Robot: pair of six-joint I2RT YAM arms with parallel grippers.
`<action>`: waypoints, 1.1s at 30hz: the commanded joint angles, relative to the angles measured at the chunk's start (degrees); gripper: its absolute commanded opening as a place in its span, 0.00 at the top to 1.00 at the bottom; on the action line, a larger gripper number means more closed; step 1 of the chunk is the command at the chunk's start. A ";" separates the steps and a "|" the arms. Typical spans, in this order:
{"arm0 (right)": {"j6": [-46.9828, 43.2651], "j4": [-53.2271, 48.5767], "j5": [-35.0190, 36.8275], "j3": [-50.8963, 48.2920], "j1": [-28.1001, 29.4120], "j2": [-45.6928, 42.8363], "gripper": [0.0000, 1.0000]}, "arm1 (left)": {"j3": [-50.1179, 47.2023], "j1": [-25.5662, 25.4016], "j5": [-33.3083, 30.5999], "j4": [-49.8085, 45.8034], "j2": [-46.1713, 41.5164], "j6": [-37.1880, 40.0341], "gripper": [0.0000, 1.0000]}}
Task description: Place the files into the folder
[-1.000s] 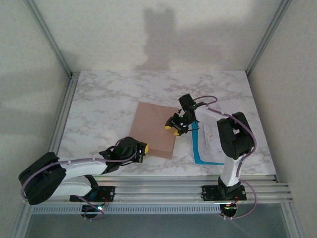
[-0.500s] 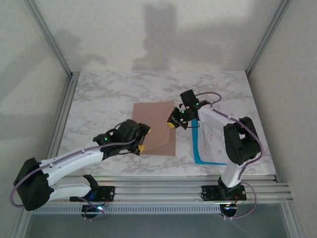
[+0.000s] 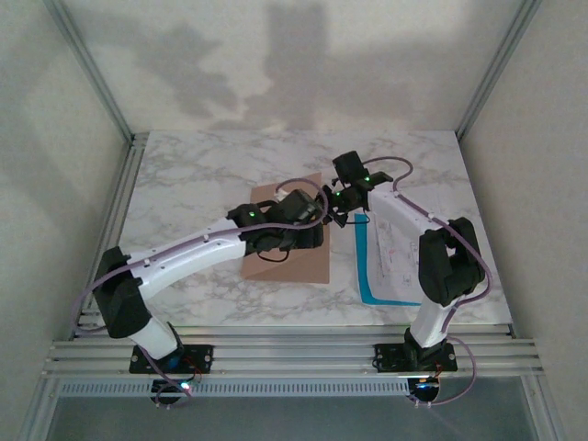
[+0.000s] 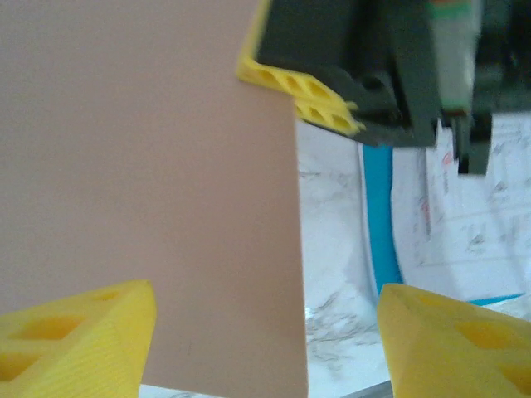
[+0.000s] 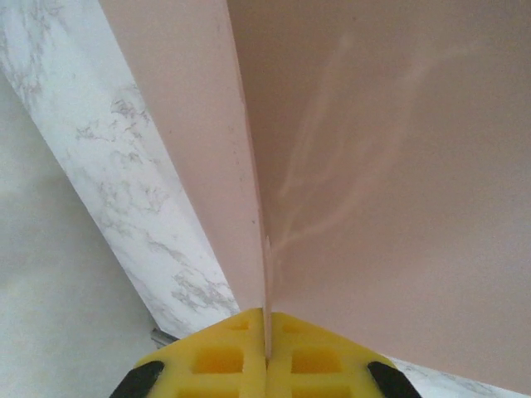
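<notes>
On the marble tabletop (image 3: 184,184), a plain pinkish-brown card folder (image 3: 296,266) lies near the middle. Its right-hand edge is pinched toward the far corner by the right gripper (image 3: 330,208), whose yellow fingers (image 5: 216,365) are clenched on the thin card. The left gripper (image 4: 265,311) hangs above the same edge with fingers (image 4: 79,332) spread wide, grasping nothing. The files (image 3: 393,262), white printed sheets with a bright blue sheet showing along their left and near sides, lie flat to the right of the folder, a strip of bare marble between the two. The stack's near edge sits close to the tabletop's near edge. Open marble stretches left of the folder and along the far side.
</notes>
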 commanded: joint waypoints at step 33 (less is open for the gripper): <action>5.11 7.27 14.46 -14.24 -6.85 -20.63 0.12 | 4.45 -6.30 -30.11 -12.08 4.88 11.24 1.00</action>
